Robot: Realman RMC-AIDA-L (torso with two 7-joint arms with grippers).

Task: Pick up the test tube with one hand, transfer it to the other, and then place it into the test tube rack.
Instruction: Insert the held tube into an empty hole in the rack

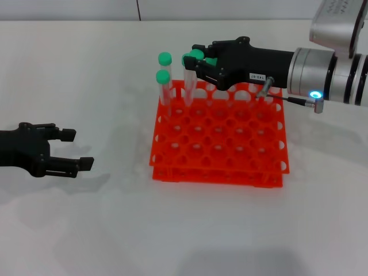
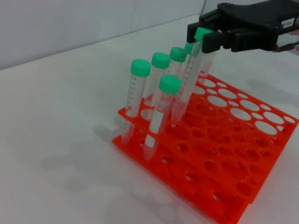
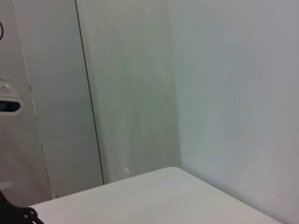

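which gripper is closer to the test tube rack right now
Right. The right gripper hangs over the far left part of the test tube rack, shut on a test tube. The left gripper hovers open above the table, off the rack's left side.

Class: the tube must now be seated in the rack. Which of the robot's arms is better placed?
Right. The right gripper already grips the test tube over the test tube rack; the left gripper is open, off to the side.
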